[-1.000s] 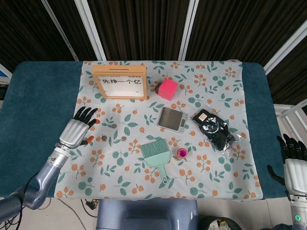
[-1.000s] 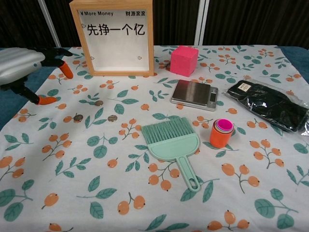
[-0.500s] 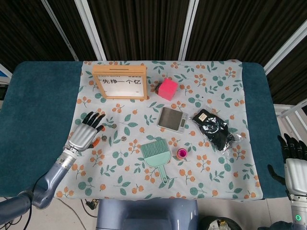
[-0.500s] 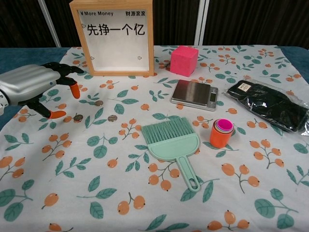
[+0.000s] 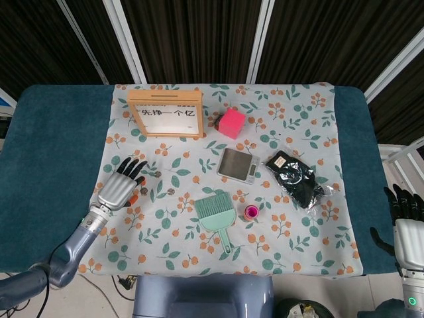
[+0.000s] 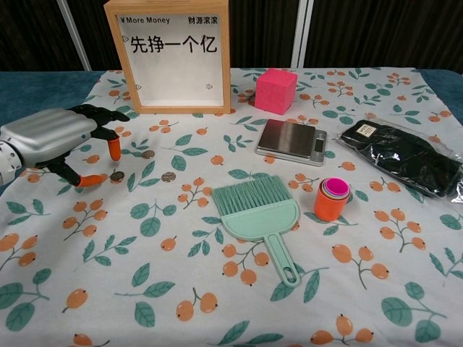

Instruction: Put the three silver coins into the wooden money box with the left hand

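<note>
Three small silver coins lie on the floral cloth: one [image 6: 148, 154] nearest the box, one [image 6: 117, 176] to the left, and one [image 6: 168, 176] to the right. In the head view they show as the far coin [image 5: 158, 174], the left coin [image 5: 144, 191] and the right coin [image 5: 170, 191]. The wooden money box [image 6: 172, 56] [image 5: 165, 114] stands upright at the back left. My left hand [image 6: 54, 137] [image 5: 119, 185] hovers just left of the coins with fingers spread and nothing in it; an orange thumb tip [image 6: 90, 179] is close beside the left coin. My right hand [image 5: 407, 228] stays off the table's right edge, holding nothing.
A pink cube [image 6: 275, 90] sits right of the box. A silver scale [image 6: 291, 141], a green brush [image 6: 257, 213] and stacked orange cups [image 6: 332, 199] fill the middle. A black bagged item [image 6: 405, 155] lies at the right.
My left hand has moved right and lower, from the cloth's left edge to right beside the coins. The coins and the right hand have not moved.
</note>
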`<state>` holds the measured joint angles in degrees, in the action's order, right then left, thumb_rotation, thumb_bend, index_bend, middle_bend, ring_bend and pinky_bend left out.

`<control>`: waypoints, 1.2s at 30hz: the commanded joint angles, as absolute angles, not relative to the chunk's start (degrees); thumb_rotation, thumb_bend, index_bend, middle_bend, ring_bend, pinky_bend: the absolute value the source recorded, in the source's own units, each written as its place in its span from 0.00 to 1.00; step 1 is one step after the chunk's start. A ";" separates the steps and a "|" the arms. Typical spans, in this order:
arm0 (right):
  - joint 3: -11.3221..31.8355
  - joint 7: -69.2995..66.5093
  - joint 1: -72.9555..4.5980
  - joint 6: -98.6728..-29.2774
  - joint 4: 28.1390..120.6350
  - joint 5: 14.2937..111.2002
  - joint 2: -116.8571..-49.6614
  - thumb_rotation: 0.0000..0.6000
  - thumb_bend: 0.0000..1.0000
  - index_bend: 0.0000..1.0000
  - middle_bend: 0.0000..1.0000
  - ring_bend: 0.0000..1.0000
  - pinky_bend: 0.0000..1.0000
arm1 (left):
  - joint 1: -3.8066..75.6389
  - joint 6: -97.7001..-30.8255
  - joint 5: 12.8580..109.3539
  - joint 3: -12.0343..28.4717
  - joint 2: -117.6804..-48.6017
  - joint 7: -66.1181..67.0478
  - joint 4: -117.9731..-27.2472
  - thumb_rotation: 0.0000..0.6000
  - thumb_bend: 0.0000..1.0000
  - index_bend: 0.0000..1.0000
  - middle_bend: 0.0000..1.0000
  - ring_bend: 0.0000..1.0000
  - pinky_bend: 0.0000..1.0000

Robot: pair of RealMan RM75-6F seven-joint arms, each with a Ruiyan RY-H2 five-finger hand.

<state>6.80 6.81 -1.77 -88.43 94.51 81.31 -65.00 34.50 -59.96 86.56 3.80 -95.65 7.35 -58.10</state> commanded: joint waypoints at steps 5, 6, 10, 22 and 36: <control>6.76 6.68 -1.80 -88.38 94.56 81.45 -64.90 1.00 0.36 0.02 0.02 0.02 0.00 | 34.84 -59.08 85.60 3.58 -96.38 8.36 -57.23 1.00 0.27 0.44 0.04 0.00 0.00; 6.75 6.70 -1.78 -88.39 94.56 81.43 -64.89 1.00 0.36 0.02 0.02 0.02 0.00 | 34.91 -58.99 85.61 3.47 -96.45 8.55 -57.18 1.00 0.28 0.44 0.04 0.00 0.00; 6.81 6.76 -1.77 -88.38 94.60 81.29 -64.88 1.00 0.36 0.02 0.02 0.02 0.00 | 35.08 -58.72 85.34 3.30 -96.76 8.94 -56.78 1.00 0.28 0.45 0.04 0.00 0.00; 6.90 6.91 -1.74 -88.49 94.59 81.21 -64.92 1.00 0.36 0.02 0.02 0.02 0.00 | 35.60 -58.29 85.24 2.60 -97.49 10.01 -56.33 1.00 0.30 0.45 0.05 0.00 0.00; 6.95 7.27 -1.76 -88.35 94.68 80.89 -64.97 1.00 0.36 0.02 0.02 0.02 0.00 | 35.60 -59.75 85.74 2.22 -98.07 9.77 -55.91 1.00 0.30 0.45 0.05 0.00 0.00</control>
